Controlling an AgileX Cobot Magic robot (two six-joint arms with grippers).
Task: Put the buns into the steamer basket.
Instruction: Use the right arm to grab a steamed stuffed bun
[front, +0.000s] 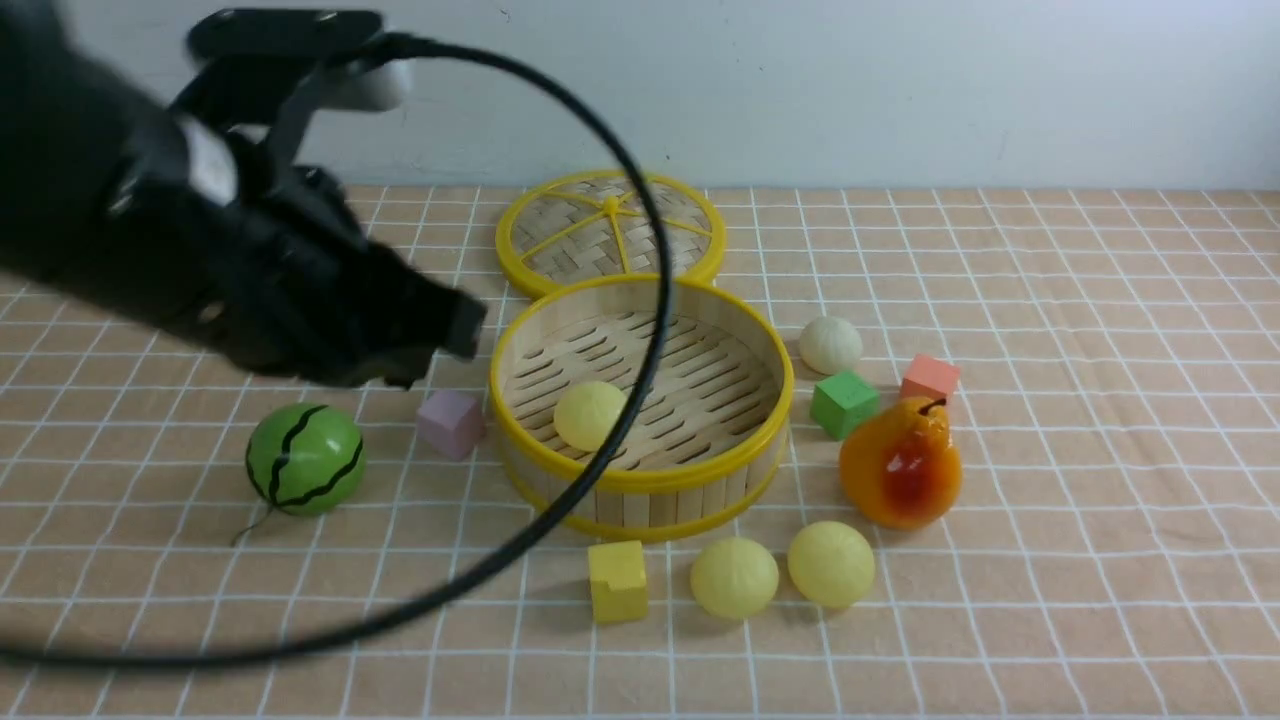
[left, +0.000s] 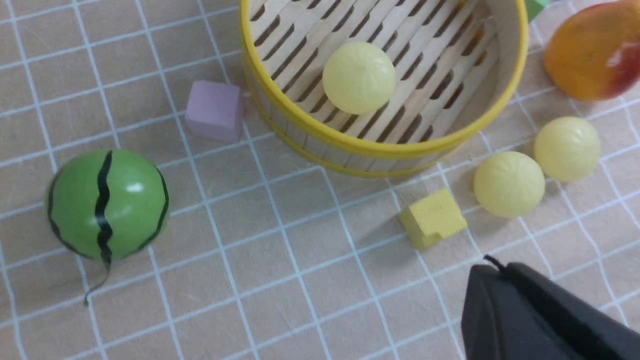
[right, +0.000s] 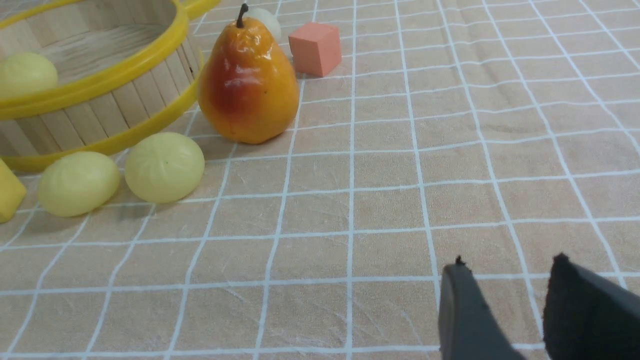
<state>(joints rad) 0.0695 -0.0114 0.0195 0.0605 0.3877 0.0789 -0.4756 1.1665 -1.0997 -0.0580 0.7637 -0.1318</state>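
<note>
- The steamer basket (front: 700, 472) stands at the centre of the front view. One bun (front: 590, 414) lies on its slatted floor, at the lower left inside.
- Two more buns (front: 734, 577) (front: 830, 563) lie side by side on the table (front: 1080, 520), just below the basket. They sit between a yellow block (front: 617, 580) and a pear (front: 900, 465).
- The left hand (front: 450, 335) is a blurred black shape at the upper left, its tip near the basket's left rim. It is closed.
- The right hand (right: 510, 262) shows at the lower right of its wrist view, fingers parted and nothing between them.
</note>
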